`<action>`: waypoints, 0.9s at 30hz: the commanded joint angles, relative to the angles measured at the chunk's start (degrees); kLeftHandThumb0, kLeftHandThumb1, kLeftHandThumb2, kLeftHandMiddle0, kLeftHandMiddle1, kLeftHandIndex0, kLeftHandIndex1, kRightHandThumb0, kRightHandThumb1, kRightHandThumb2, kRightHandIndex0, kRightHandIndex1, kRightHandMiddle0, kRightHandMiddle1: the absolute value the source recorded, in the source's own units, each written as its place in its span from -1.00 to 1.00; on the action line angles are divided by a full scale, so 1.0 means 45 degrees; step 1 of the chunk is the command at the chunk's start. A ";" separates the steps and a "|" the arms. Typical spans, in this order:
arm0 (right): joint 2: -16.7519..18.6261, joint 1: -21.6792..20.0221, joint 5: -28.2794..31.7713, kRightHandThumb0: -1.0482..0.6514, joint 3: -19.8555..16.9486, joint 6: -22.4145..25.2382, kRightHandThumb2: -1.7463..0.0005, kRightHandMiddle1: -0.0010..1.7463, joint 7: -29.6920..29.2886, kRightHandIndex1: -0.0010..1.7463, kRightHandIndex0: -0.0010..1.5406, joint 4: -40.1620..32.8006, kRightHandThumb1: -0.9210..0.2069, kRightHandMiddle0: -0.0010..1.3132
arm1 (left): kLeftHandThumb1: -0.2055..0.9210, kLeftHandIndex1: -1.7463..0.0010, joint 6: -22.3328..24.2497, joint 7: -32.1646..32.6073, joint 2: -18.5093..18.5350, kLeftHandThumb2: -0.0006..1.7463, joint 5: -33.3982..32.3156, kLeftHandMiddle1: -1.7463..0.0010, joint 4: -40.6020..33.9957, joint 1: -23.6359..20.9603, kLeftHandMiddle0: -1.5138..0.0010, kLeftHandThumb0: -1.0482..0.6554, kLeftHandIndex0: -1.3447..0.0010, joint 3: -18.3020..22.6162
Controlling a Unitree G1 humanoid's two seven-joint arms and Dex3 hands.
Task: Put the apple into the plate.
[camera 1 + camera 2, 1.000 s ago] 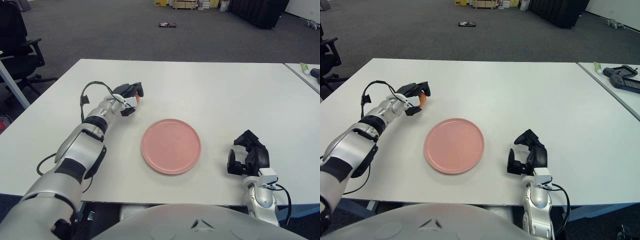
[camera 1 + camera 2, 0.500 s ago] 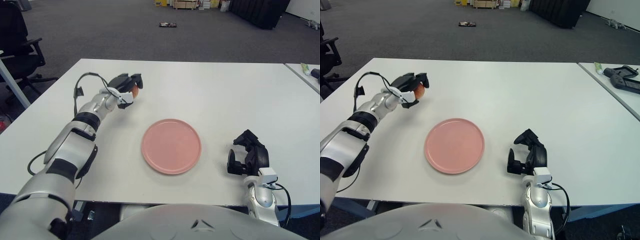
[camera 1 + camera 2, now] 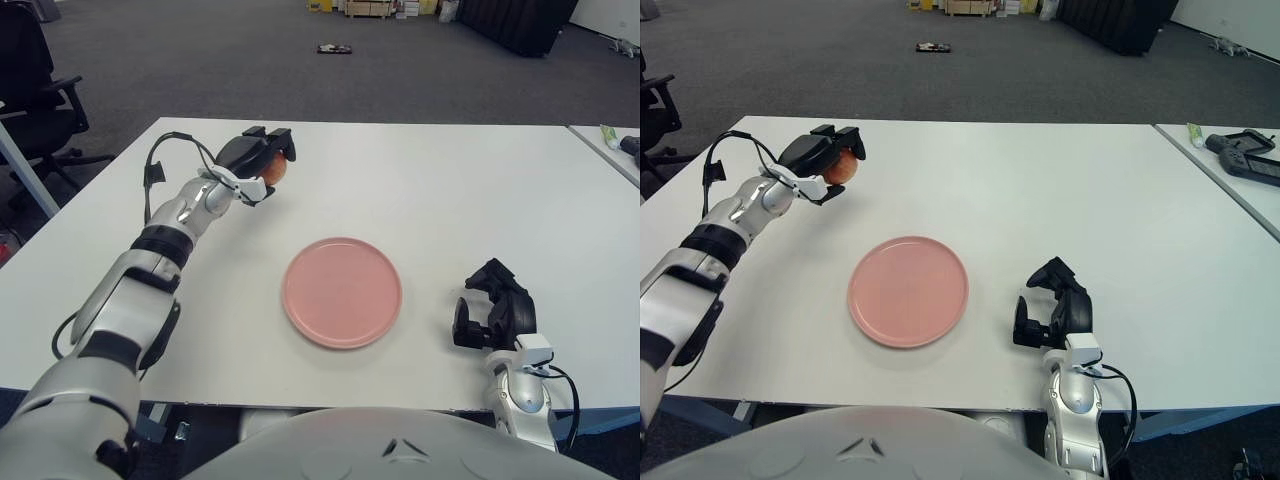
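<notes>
A reddish-orange apple (image 3: pixel 274 170) is held in my left hand (image 3: pixel 258 160), whose dark fingers are curled over its top and right side. The hand is raised above the white table (image 3: pixel 430 190), up and to the left of the plate. The pink round plate (image 3: pixel 343 292) lies flat near the table's front middle with nothing on it. My right hand (image 3: pixel 493 315) shows at the front right, to the right of the plate, fingers curled and holding nothing.
A black office chair (image 3: pixel 40 90) stands off the table's left side. A second table (image 3: pixel 1230 150) at the far right carries a dark device and a small tube. Grey carpet stretches behind, with small objects far back.
My left hand has lifted the apple off the table and carried it up and slightly to the right. The plate and the right hand have not moved.
</notes>
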 commanded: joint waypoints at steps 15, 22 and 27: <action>0.0115 -0.0160 0.0436 0.22 0.0072 0.0125 -0.99 1.00 0.0216 1.00 0.16 -0.0037 0.71 -0.02 | -0.56 -1.00 -0.1376 -0.4008 0.0120 0.82 -0.1991 -0.85 -0.7250 0.3352 -0.14 0.23 0.12 -0.0176; 0.0111 -0.0112 0.0418 0.22 0.0080 0.0157 -0.98 1.00 0.0258 1.00 0.15 -0.0093 0.70 -0.03 | -0.56 -1.00 -0.1304 -0.5787 -0.0017 0.84 -0.2637 -0.89 -0.8230 0.3681 -0.13 0.23 0.12 -0.0598; 0.0229 -0.0130 0.0296 0.22 0.0072 0.0077 -1.00 0.98 0.0057 1.00 0.17 -0.0097 0.73 0.01 | -0.54 -1.00 -0.1507 -0.6919 -0.0317 0.83 -0.2701 -0.90 -0.8113 0.3393 -0.11 0.23 0.14 -0.1195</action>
